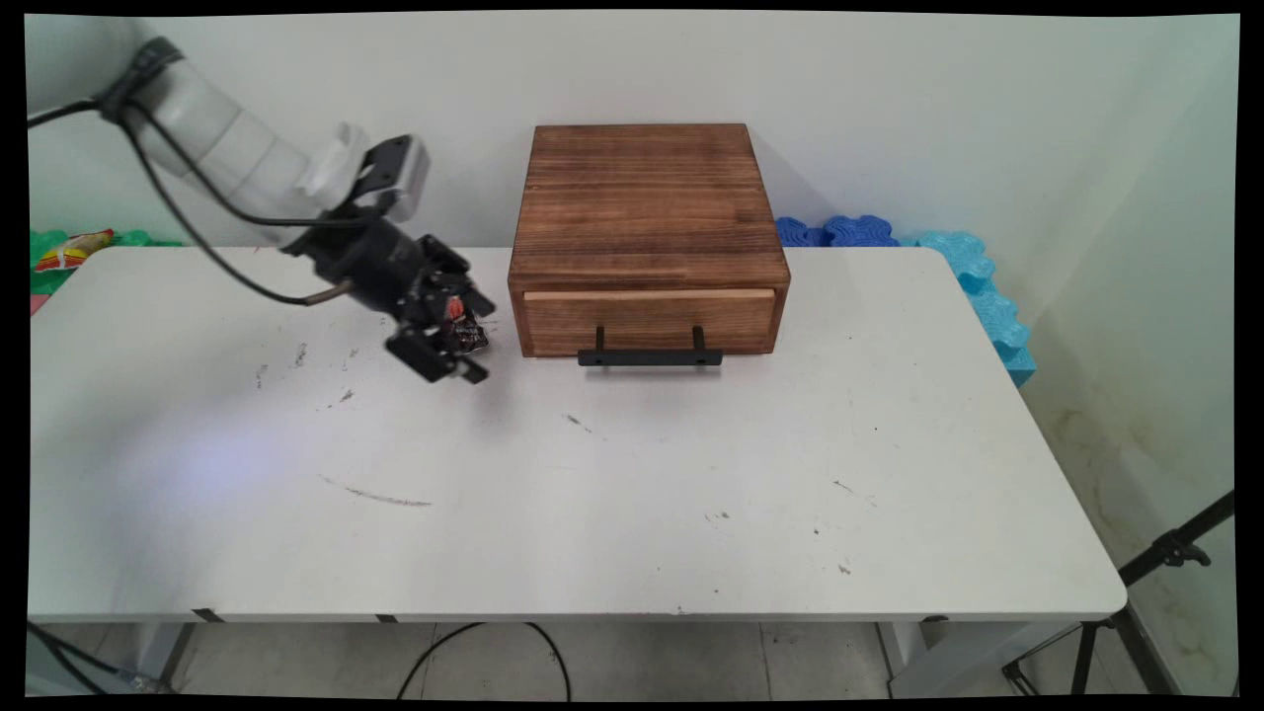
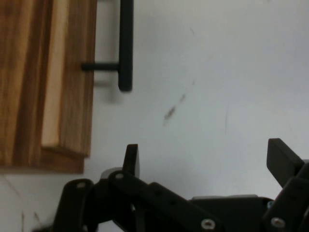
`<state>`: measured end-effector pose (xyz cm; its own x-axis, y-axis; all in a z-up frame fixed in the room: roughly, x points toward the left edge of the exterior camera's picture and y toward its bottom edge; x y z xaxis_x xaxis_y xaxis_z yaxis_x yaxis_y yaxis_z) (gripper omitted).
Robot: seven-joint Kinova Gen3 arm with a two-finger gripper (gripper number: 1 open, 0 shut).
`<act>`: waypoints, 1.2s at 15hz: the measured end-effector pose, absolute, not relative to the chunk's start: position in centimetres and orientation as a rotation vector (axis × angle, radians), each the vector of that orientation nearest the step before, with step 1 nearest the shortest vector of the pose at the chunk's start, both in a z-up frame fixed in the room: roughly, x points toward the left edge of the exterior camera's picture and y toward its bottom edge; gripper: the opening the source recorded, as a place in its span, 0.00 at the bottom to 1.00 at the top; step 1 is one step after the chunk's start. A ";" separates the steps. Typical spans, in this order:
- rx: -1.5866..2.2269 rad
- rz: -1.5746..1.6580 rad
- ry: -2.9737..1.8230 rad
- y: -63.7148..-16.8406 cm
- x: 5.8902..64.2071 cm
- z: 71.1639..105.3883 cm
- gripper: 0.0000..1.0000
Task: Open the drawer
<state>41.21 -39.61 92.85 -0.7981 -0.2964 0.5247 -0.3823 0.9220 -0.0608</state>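
White rectangular table [image 1: 632, 513]; on it, against the wall, a brown wooden drawer box [image 1: 647, 237], drawer closed, with a black bar handle [image 1: 649, 357]. Black two-finger gripper [image 1: 472, 348] hovered just left of the box's front corner, fingers spread apart, holding nothing.

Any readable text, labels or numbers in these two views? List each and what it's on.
None readable.
Yellow-and-red packet at the far left edge: printing too small to read.
Brown wooden drawer box, black bar handle, white table and black two-finger gripper: no lettering visible.
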 end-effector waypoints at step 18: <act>0.464 0.341 -2.578 -44.9 29.1 89.1 1.00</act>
